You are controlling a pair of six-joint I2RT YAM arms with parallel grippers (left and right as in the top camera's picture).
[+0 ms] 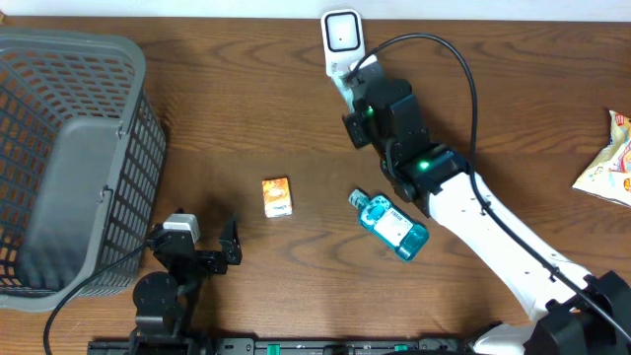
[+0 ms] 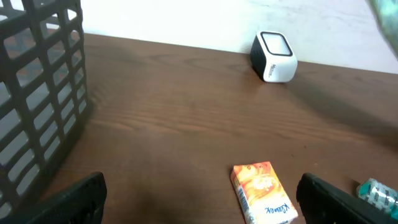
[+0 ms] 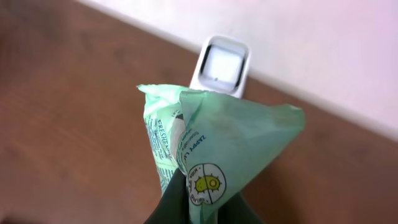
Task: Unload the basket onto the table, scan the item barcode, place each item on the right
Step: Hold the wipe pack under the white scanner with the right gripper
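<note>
– Looking down from overhead, we are seeing the right arm (image 1: pixel 473 212) stretching from the lower right corner diagonally across the wooden table (image 1: pixel 227 118) toward the white scanner (image 1: pixel 342 35) at the far edge. Where is its gripper sitting?

– We are finding the right gripper (image 3: pixel 191 208) just in front of the scanner, with the wrist aiming at the scanner's window. In the wrist view its dark jaws are pinching the bottom of a green packet (image 3: pixel 217 143). The packet is standing upright between the camera and the scanner, covering the scanner's lower part. We cannot tell whether packet and scanner are touching.

– And how are we describing the left arm (image 1: pixel 163 291)?

– We are seeing it folded low at the near edge, just beside the grey basket (image 1: pixel 69 158). The left gripper (image 2: pixel 200 196) is pointing across the table with its jaws spread wide, holding nothing. An orange carton (image 2: pixel 261 193) is lying flat ahead of it, apart from both fingers.

– What else are we noticing?

– A teal bottle (image 1: pixel 391 225) is lying on its side just beside the right arm, and a snack bag (image 1: pixel 609 163) is resting at the right edge.
</note>
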